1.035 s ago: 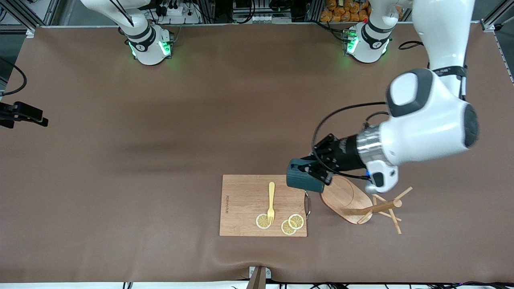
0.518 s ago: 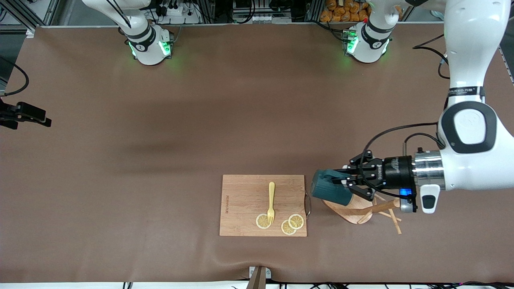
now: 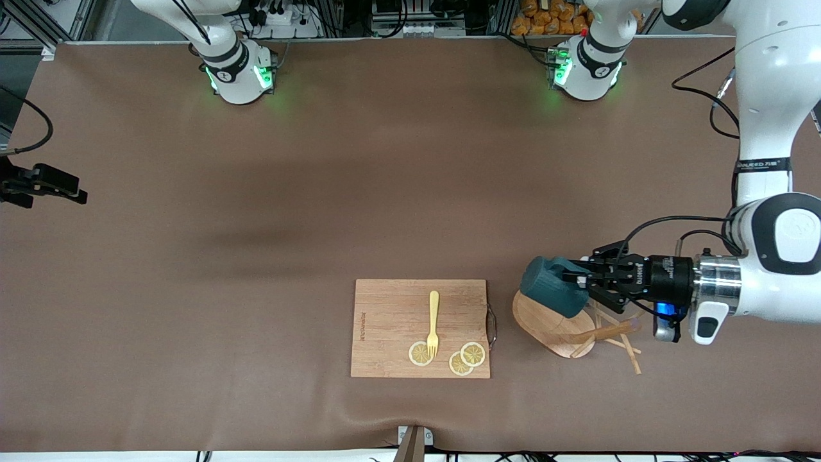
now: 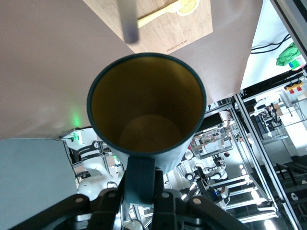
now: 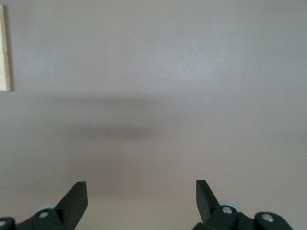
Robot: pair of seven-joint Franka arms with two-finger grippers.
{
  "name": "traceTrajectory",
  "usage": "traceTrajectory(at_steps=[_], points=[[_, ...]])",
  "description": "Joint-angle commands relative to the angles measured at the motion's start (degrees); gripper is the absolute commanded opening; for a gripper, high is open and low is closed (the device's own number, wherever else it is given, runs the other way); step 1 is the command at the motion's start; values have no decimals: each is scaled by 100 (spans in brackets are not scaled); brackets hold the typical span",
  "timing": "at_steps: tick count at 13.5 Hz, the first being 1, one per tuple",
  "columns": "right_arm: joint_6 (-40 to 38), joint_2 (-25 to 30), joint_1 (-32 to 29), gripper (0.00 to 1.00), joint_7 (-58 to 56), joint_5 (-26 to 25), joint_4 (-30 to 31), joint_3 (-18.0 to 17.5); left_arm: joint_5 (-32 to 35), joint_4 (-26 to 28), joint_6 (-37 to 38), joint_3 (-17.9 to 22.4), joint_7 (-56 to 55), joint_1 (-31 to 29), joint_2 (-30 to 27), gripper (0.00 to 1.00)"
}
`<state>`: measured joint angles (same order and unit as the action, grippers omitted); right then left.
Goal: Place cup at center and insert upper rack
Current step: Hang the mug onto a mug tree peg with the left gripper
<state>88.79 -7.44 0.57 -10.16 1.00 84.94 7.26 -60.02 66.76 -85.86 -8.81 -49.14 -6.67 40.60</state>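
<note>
The cup (image 3: 550,287) is a dark teal ribbed mug, held on its side in the air over the oval base of the upper rack (image 3: 557,328). My left gripper (image 3: 575,278) is shut on the cup's handle. In the left wrist view the gripper (image 4: 140,194) clamps the handle, and the cup's yellowish inside (image 4: 146,96) is empty. The upper rack, a light wooden mug tree, stands upright on the table, its post pointing up. My right gripper (image 5: 141,196) is open and empty over bare table at the right arm's end (image 3: 77,191).
A rectangular wooden cutting board (image 3: 391,321) lies beside the rack's base, toward the right arm's end. It carries a yellow fork (image 3: 433,324) and three lemon slices (image 3: 467,358). A metal handle (image 3: 492,324) is on the board's edge. The board's edge shows in the right wrist view (image 5: 4,48).
My left gripper has carried the cup from over the cutting board's corner toward the left arm's end, now over the rack's base. The right gripper barely shifted.
</note>
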Motion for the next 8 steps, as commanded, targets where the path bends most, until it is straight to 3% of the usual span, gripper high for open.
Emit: traceTrajectory(at_steps=[1, 8], points=[[-73, 67, -127, 100, 233, -135, -13, -155, -150, 30, 262, -7, 272, -159, 27, 0], [-529, 76, -118, 100, 375, -135, -22, -207, -264, 30, 272, 186, 764, -282, 203, 0]])
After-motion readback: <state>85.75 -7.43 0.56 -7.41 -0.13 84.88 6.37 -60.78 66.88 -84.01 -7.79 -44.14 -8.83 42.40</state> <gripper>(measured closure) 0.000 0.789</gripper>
